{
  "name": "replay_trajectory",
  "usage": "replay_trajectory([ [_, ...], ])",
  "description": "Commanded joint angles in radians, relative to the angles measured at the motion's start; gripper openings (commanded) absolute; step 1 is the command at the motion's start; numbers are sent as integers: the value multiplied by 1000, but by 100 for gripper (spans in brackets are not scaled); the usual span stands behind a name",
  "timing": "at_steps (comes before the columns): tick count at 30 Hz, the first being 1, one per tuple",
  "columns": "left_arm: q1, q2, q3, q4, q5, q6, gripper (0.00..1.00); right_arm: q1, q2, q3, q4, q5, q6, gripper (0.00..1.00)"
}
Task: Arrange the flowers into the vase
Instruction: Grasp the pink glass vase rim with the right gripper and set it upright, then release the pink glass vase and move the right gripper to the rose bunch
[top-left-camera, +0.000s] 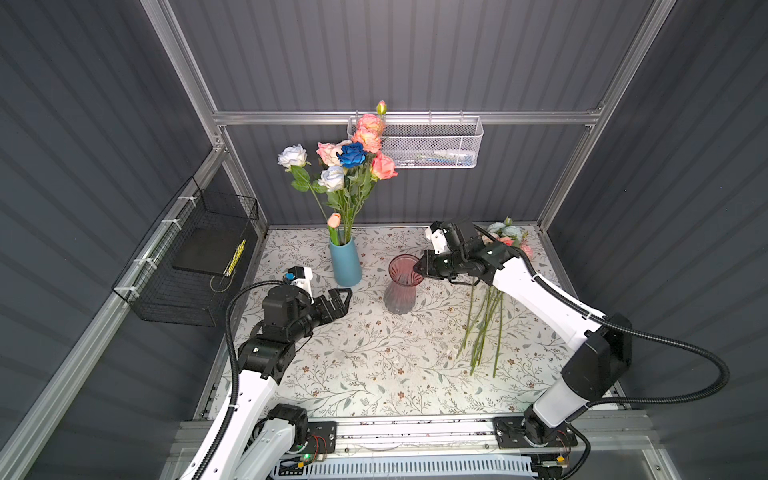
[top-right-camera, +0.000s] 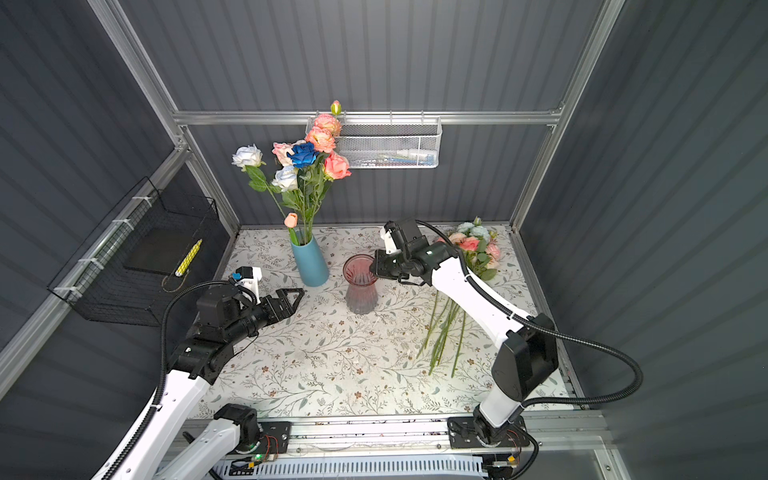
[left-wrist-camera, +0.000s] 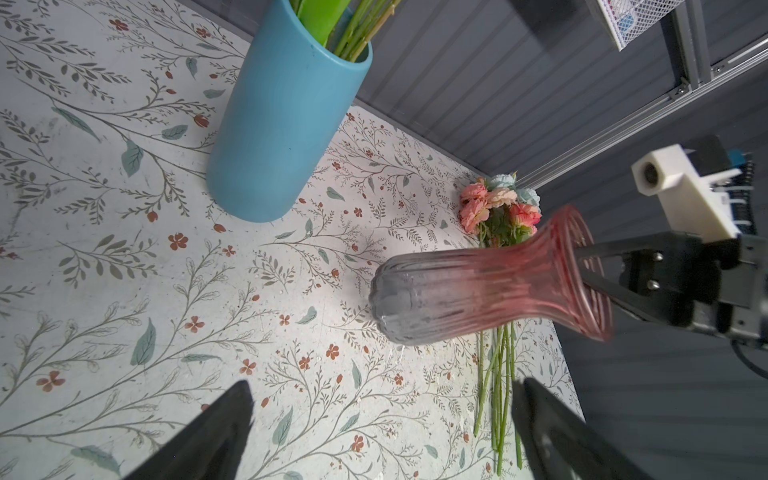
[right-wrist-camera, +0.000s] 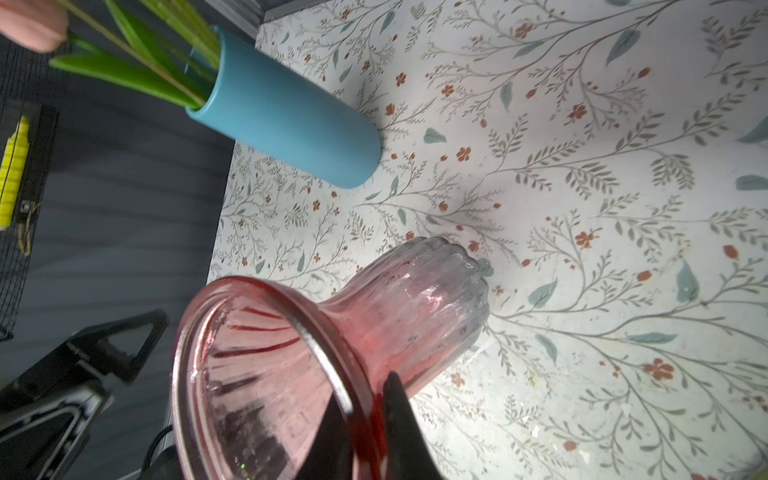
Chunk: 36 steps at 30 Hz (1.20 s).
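Right gripper (right-wrist-camera: 365, 409) clamped on the rim of the pink glass vase (top-left-camera: 400, 291), one finger inside the mouth, one outside. Left gripper (top-left-camera: 341, 300) spread wide, holding nothing, left of that vase. Loose flowers (top-left-camera: 484, 328) lie on the table (top-left-camera: 374, 374) just right of it; other flowers (top-left-camera: 345, 174) stand in the blue vase (top-left-camera: 345, 262) behind it to the left.

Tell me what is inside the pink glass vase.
No flowers: the pink glass vase holds only one finger of the right gripper, shut on its rim. The bottom is unclear.
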Motion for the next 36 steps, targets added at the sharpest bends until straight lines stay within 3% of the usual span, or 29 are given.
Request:
replay_trajectory([
  [1, 2, 7, -8, 19, 36, -6, 100, 8, -40, 24, -32, 11, -31, 0],
  [6, 1, 4, -16, 24, 48, -10, 100, 31, -49, 19, -108, 64, -72, 0],
  [12, 1, 9, -30, 45, 67, -23, 100, 34, -69, -78, -35, 84, -71, 2],
  [17, 2, 22, -25, 54, 79, -29, 100, 34, -94, -126, 13, 94, -70, 41],
  [20, 1, 27, -26, 67, 121, -40, 100, 31, -135, -154, 48, 120, -74, 54],
  [23, 1, 29, -31, 80, 133, -47, 100, 22, -193, -175, 69, 154, -78, 60],
  [27, 1, 31, -26, 83, 134, -49, 100, -19, -315, -238, 105, 228, -74, 64],
  [31, 1, 29, -21, 73, 128, -46, 100, -146, -432, -367, 156, 268, -40, 62],
  [36, 1, 32, -31, 73, 127, -49, 100, -309, -354, -448, 184, 284, -48, 60],
])
